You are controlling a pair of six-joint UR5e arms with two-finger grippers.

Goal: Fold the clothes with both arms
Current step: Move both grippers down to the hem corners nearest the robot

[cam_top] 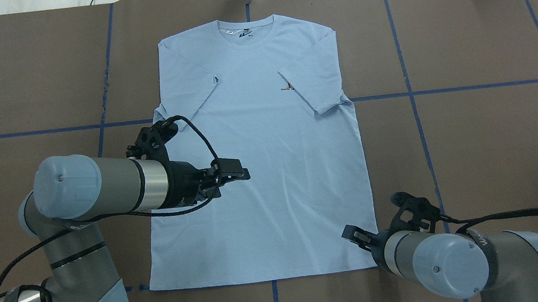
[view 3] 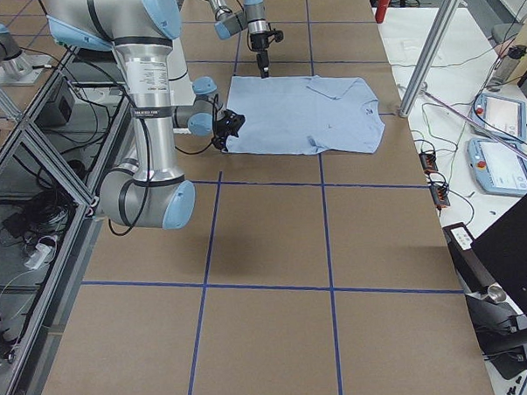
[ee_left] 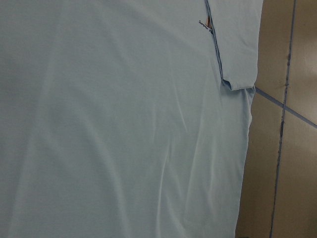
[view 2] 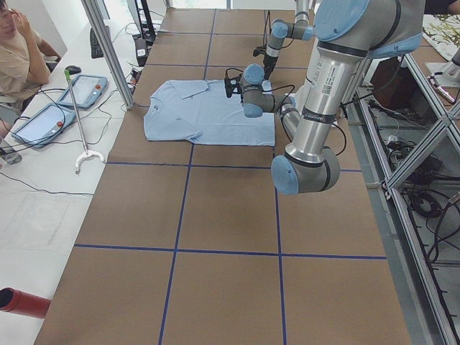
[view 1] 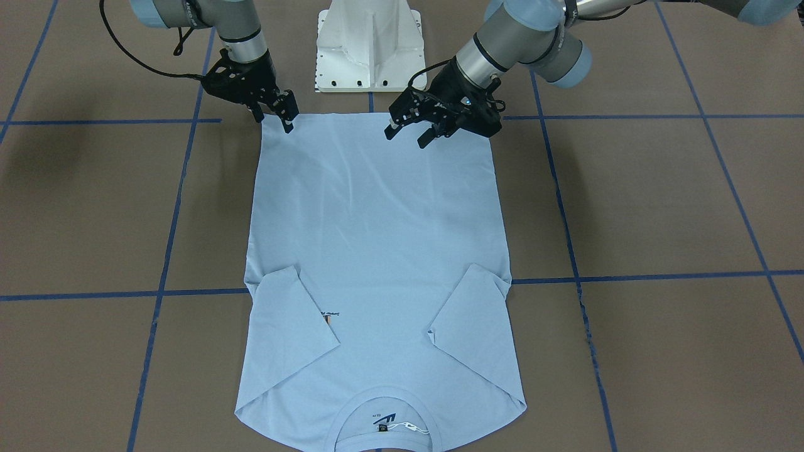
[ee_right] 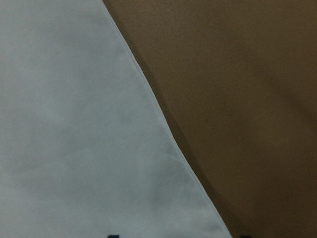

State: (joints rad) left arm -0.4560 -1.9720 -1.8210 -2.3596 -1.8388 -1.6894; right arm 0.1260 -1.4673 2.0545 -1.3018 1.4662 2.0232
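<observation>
Overhead exterior view lays it out: the brown paper-covered table (cam_top: 474,149) with blue tape lines carries the light blue short-sleeved T-shirt (cam_top: 273,195), which lies flat and face up in the middle. Its round collar (cam_top: 246,26) points away from the robot, its straight bottom hem (cam_top: 262,277) is nearest the base, and both sleeves (cam_top: 190,87) are already turned in over the chest. The silver-grey tubular left arm (cam_top: 102,186) reaches over the shirt's lower body. Its black two-finger left gripper (view 1: 407,139) hangs with fingers spread, holding nothing, inboard of its hem corner. The matching right arm (cam_top: 460,261) has its black right gripper (view 1: 274,123) low at the other hem corner, fingers spread about the cloth edge and not pinching it. The step in hand looks like taking both hem corners to carry the hem up to the collar. To do it well, the left gripper probably needs to shift outward to its own corner. Each pinch should catch both layers, and an even lift would keep the sleeves from flipping open. No container shows in any view.
</observation>
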